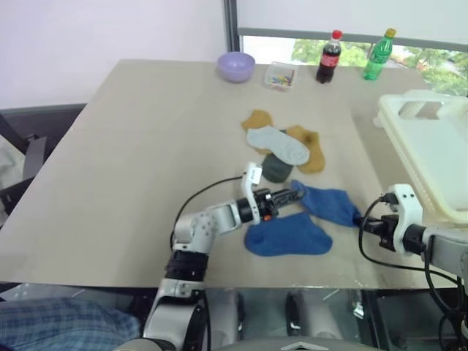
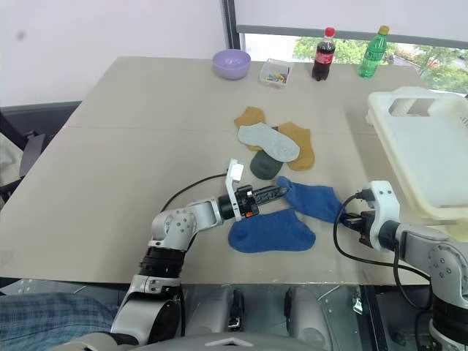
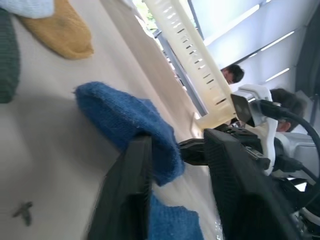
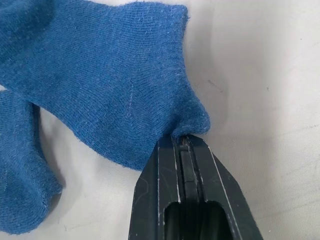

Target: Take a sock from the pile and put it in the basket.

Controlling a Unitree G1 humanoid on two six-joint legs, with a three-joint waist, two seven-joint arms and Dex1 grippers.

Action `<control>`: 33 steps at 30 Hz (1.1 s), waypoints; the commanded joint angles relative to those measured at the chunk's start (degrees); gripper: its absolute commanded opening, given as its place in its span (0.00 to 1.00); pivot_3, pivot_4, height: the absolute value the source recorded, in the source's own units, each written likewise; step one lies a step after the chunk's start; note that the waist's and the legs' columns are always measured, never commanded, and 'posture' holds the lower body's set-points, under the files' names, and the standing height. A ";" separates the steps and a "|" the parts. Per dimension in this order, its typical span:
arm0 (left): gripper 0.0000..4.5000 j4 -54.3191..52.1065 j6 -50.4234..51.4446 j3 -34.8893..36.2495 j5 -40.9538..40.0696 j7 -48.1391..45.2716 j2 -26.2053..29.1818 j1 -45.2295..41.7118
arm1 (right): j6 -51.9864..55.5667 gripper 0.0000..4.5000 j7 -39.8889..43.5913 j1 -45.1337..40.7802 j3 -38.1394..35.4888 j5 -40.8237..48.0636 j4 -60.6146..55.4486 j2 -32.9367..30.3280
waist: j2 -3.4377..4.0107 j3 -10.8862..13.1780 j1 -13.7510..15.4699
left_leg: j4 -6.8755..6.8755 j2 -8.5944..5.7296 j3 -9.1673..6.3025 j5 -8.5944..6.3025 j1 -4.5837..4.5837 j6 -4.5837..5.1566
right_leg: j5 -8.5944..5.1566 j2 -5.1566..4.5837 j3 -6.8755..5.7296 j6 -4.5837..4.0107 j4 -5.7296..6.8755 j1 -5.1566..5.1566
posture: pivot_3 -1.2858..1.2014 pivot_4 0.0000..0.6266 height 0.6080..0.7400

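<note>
The right (image 4: 184,141) claw clenches one blue sock (image 2: 311,199), the left closes on it; the basket (image 2: 431,157) past the right claw awaits it.

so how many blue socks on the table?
2. One blue sock lies between both hands, one end pinched by the right hand, the left hand closing on the other. The other blue sock lies flat nearer the table's front edge. None seem hidden.

Pile (image 1: 287,150): mustard, light grey, dark green socks. Two royal blue socks (image 1: 325,205) nearest. Basket (image 1: 431,146) cream-white. Bowl (image 1: 236,66) lilac. Table (image 1: 131,168) beige. Bottles: dark cola, red cap (image 1: 328,57); green, yellow cap (image 1: 379,54). Fingers (image 3: 125,200) black.
</note>
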 commanded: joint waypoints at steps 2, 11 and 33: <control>0.02 -1.40 -0.67 0.98 -0.77 1.02 0.27 -0.07 | 0.07 0.00 -0.15 0.38 0.57 -0.36 -0.25 0.05 | 0.00 0.00 0.00 | 0.00 0.00 0.00 0.00 0.00 0.00 | 0.00 0.00 0.00 0.00 0.00 0.00 | 0.52 0.24 0.97; 0.02 -4.83 0.75 1.79 -2.18 1.22 2.95 2.58 | -0.31 0.00 -0.26 -0.85 -0.62 0.76 -1.81 1.48 | -0.01 0.01 -0.10 | 0.00 0.01 0.00 0.00 0.00 0.00 | 0.00 0.00 0.00 0.00 0.00 0.00 | 0.52 0.24 0.97; 0.02 -38.80 -13.17 4.12 -6.01 0.27 14.71 32.04 | 10.42 0.00 -5.72 -0.67 -8.11 21.36 -16.58 9.50 | 0.13 0.13 -0.89 | -0.01 -0.09 -0.05 0.00 -0.62 -0.02 | 0.12 -0.12 -0.05 -0.21 -0.02 -0.57 | 0.52 0.24 0.97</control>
